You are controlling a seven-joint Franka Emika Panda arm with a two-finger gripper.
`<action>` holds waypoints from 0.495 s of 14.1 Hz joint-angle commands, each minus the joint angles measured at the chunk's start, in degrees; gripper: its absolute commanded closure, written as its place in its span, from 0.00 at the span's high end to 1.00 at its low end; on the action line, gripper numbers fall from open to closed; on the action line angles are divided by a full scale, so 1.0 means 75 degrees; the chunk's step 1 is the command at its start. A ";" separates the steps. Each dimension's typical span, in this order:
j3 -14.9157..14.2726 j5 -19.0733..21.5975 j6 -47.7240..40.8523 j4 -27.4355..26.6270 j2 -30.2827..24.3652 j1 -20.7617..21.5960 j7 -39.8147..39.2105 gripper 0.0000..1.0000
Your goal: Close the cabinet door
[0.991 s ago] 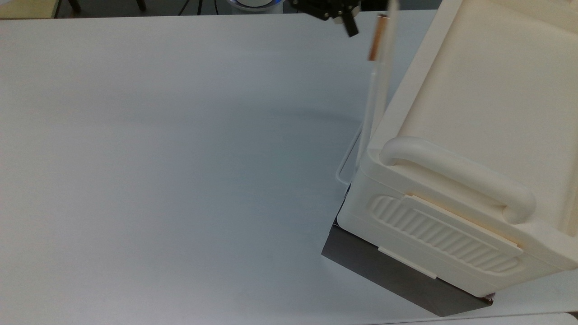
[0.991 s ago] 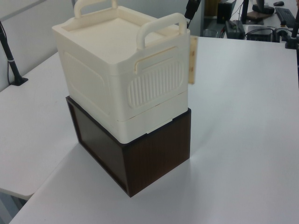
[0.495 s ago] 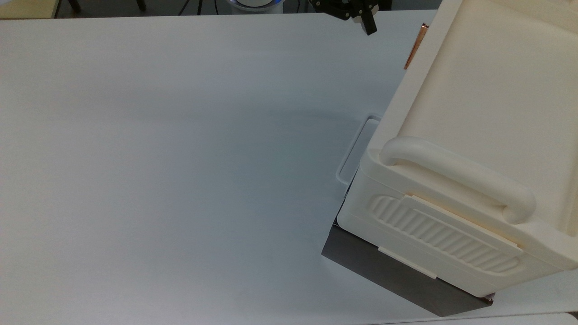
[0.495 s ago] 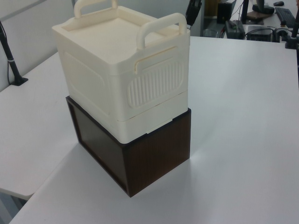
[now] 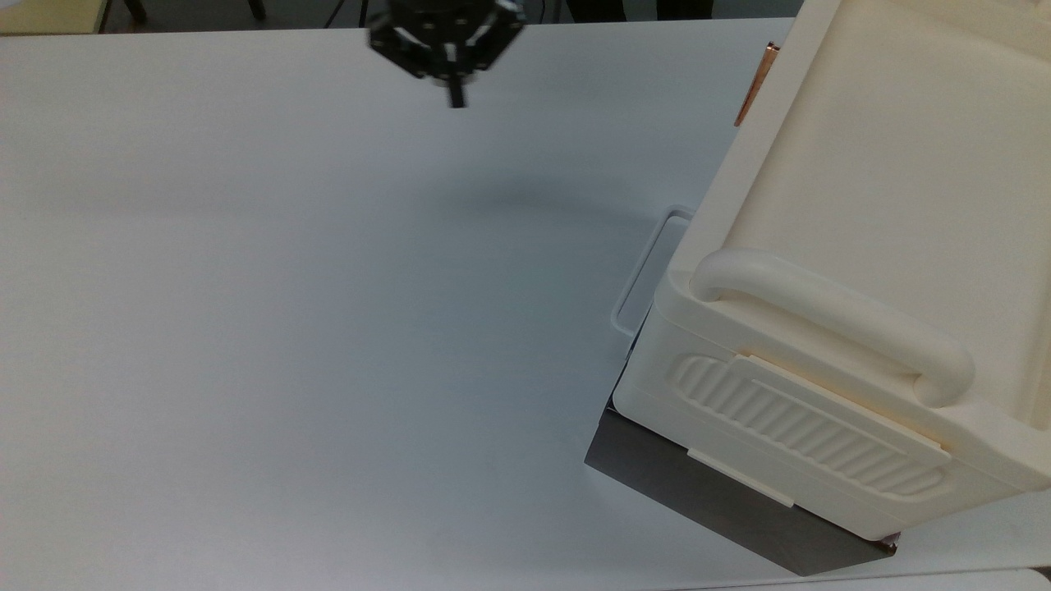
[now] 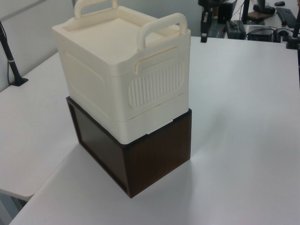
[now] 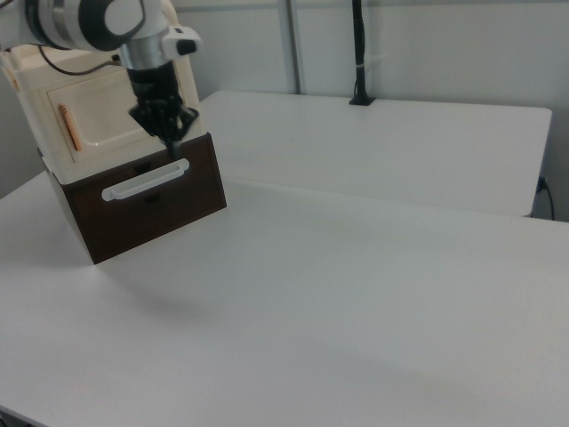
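In the right view, the cream cabinet (image 7: 98, 107) is sitting at the far left on top of a dark brown drawer box (image 7: 142, 200). The cabinet door (image 7: 102, 111) is lying flush against the cabinet's front, with its copper handle (image 7: 64, 127) standing upright near the door's left edge. In front of the door's right part, the gripper (image 7: 169, 142) is hanging from the arm (image 7: 98, 22) with its tips pointing down, above the pale bar handle (image 7: 145, 181) of the drawer box (whether it is touching anything there is hard to judge). Its fingers are looking pressed together, coming to a single dark point.

In the top view, the gripper (image 5: 456, 94) is hovering over the white table (image 5: 287, 328), well apart from the cabinet (image 5: 862, 205) at the right, where the copper handle (image 5: 755, 82) is showing as a thin strip along the cabinet's edge.

In the left view, the cabinet (image 6: 122, 70) is sitting on the brown box (image 6: 150, 159), with the gripper (image 6: 205, 28) hanging beyond it.
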 commanded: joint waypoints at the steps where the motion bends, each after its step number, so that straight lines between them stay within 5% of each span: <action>1: -0.0395 -0.0933 -0.0516 -0.0382 -0.0315 0.0061 0.0594 0.00; 3: -0.0395 -0.1369 -0.0564 -0.0547 -0.0595 0.0050 0.1075 0.04; 4: -0.0395 -0.1358 -0.0552 -0.0640 -0.0631 0.0050 0.1100 0.17; 5: -0.0395 -0.1358 -0.0460 -0.0792 -0.0759 0.0050 0.1054 0.41; 6: -0.0395 -0.1335 -0.0459 -0.0805 -0.0772 0.0050 0.1042 0.46; 7: -0.0395 -0.1323 -0.0493 -0.0828 -0.0784 0.0050 0.1042 0.86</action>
